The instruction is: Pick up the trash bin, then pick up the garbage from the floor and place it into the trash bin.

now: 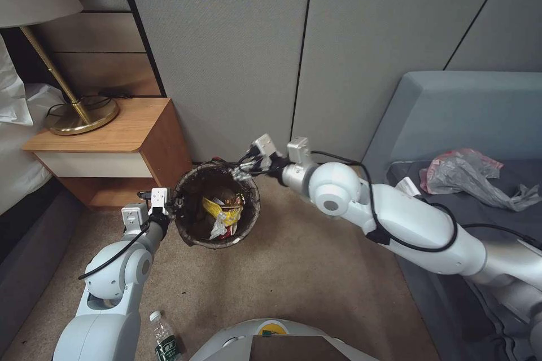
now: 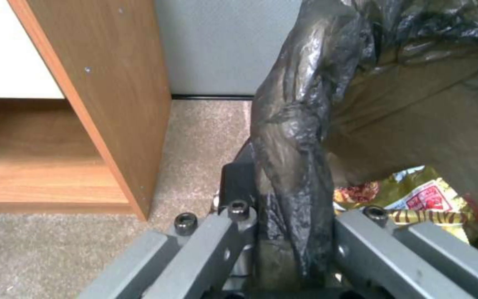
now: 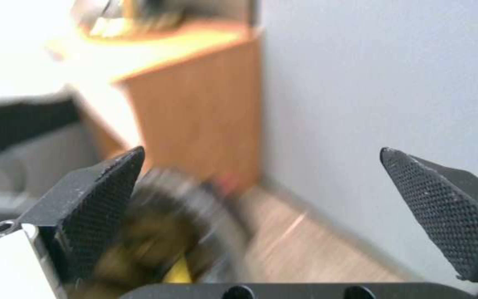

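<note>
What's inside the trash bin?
Inside the trash bin lie yellow and red-and-white snack wrappers on the dark bag liner. Anything underneath them is covered.

- The trash bin (image 1: 217, 206) stood at centre, the nightstand (image 1: 107, 146) at its ten o'clock.
- Garbage (image 1: 224, 211) lay inside it.
- A bottle (image 1: 165, 339) lay at its seven o'clock.

No lettering can be read with certainty. The clear plastic bottle (image 1: 165, 339) lying on the near floor carries a green label with white characters too small to make out. In the left wrist view, the yellow snack packet (image 2: 421, 199) inside the bag-lined bin shows a red panel with white print, also illegible.
</note>
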You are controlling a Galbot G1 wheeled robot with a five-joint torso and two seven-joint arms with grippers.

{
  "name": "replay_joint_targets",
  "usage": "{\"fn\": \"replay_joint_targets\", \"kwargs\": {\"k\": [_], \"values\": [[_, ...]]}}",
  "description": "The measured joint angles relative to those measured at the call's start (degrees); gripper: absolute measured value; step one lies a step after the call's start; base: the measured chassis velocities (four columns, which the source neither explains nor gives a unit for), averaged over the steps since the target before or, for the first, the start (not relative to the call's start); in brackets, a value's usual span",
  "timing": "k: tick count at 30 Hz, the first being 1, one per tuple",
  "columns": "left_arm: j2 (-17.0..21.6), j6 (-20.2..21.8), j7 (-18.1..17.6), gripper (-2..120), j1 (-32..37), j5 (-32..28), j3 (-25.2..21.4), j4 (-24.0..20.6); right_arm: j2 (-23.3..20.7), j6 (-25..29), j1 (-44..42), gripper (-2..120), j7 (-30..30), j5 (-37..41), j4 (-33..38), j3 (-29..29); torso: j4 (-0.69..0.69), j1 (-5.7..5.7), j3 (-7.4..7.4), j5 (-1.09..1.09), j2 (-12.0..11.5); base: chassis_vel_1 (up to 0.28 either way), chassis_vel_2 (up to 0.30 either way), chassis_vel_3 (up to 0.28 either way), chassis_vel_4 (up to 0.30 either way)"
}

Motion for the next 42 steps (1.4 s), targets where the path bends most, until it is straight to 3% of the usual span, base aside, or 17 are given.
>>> {"fn": "replay_joint_targets", "kwargs": {"k": [1, 3, 4, 7, 8, 11, 12, 15, 17, 19, 20, 22, 24, 26, 29, 42], "values": [[0.0, 0.0, 0.0, 0, 0.0, 0.0, 0.0, 0.0, 0.0, 0.0, 0.0, 100, 0.0, 0.0, 0.0, 0.0, 0.0, 0.0, 0.0, 0.0, 0.0, 0.0, 0.0, 0.0, 0.0], [0.1, 0.0, -0.5, 0, 0.2, -0.3, 0.4, -1.2, -2.4, 6.0, -5.9, 100, 0.6, -6.0, 1.0, 6.3, -0.01, 0.0, 0.0, 0.01, 0.0, 0.0, 0.0, 0.0, 0.0], [0.1, 0.0, -0.5, 0, 0.2, -0.3, 0.4, -1.2, -2.4, 6.0, -5.9, 100, 0.6, -6.0, 1.0, 6.3, -0.01, 0.0, 0.0, 0.01, 0.0, 0.0, 0.0, 0.0, 0.0], [0.4, 0.0, -1.0, 0, 0.8, -0.9, 0.3, -2.4, -2.5, 7.1, -13.8, 100, 0.9, -11.6, 1.9, 16.5, 0.01, 0.0, 0.0, 0.02, 0.0, 0.0, 0.0, 0.0, 0.0], [0.4, 0.0, -1.0, 0, 0.8, -0.9, 0.3, -2.4, -2.5, 7.1, -13.8, 100, 0.9, -11.6, 1.9, 16.5, 0.01, 0.0, 0.0, 0.02, 0.0, 0.0, 0.0, 0.0, 0.0], [1.3, 0.0, -1.8, 0, 0.1, -1.5, 0.3, -2.2, -1.8, 9.3, -23.9, 100, 0.6, -16.8, 1.7, 28.0, 0.0, 0.0, -0.01, -0.02, 0.0, 0.0, 0.0, 0.0, 0.0], [1.3, 0.0, -1.8, 0, 0.1, -1.5, 0.3, -2.2, -1.8, 9.3, -23.9, 100, 0.6, -16.8, 1.7, 28.0, 0.0, 0.0, -0.01, -0.02, 0.0, 0.0, 0.0, 0.0, 0.0], [1.2, 0.0, -2.4, 0, -0.1, -2.8, 0.1, -2.2, 2.2, 15.0, -37.6, 100, -2.5, -31.5, -2.3, 40.7, -0.04, 0.0, -0.01, 0.01, 0.0, 0.0, 0.0, 0.0, 0.0], [1.4, 0.0, -2.5, 0, -0.1, -2.9, 0.1, -2.0, 2.9, 15.8, -39.2, 100, -2.5, -33.2, -3.1, 42.2, -0.04, 0.0, -0.01, 0.01, 0.0, 0.0, 0.0, 0.0, 0.0], [1.7, 0.0, -2.8, 0, 0.0, -2.4, 0.6, -1.6, 7.1, 19.6, -46.0, 100, -2.8, -40.6, -6.2, 48.1, 0.01, 0.0, 0.0, 0.02, 0.0, 0.0, 0.0, 0.0, 0.0], [1.7, 0.0, -2.8, 0, 0.0, -2.4, 0.6, -1.6, 7.1, 19.6, -46.0, 100, -2.8, -40.6, -6.2, 48.1, 0.01, 0.0, 0.0, 0.02, 0.0, 0.0, 0.0, 0.0, 0.0], [1.3, 0.0, -3.1, 0, 0.7, -2.1, 1.0, -1.8, 11.9, 21.9, -51.7, 100, -3.1, -46.1, -7.7, 52.3, 0.0, 0.0, 0.0, -0.02, 0.0, 0.0, 0.0, 0.0, 0.0], [1.2, 0.0, -3.2, 0, 1.1, -2.1, 1.1, -2.0, 13.6, 22.9, -53.3, 100, -3.2, -47.5, -8.2, 53.3, -0.01, 0.0, -0.01, -0.02, 0.0, 0.0, 0.0, 0.0, 0.0], [1.3, 0.0, -3.3, 0, 1.9, -2.1, 1.3, -2.5, 19.2, 26.0, -57.3, 100, -3.7, -51.1, -8.6, 56.1, -0.03, 0.0, -0.01, 0.01, 0.0, 0.0, 0.0, 0.0, 0.0], [1.3, 0.0, -3.4, 0, 2.1, -2.0, 1.3, -2.5, 22.7, 27.1, -59.8, 100, -3.9, -52.6, -8.0, 57.5, -0.01, 0.0, -0.01, 0.0, 0.0, 0.0, 0.0, 0.0, 0.0], [-0.1, -0.5, -3.2, 0, 3.8, -1.8, 2.1, -3.6, 25.3, 28.7, -62.1, 100, -4.7, -56.0, -5.5, 57.6, 0.0, 0.0, 0.0, -0.01, 0.0, 0.0, 0.0, 0.0, 0.0]]}}
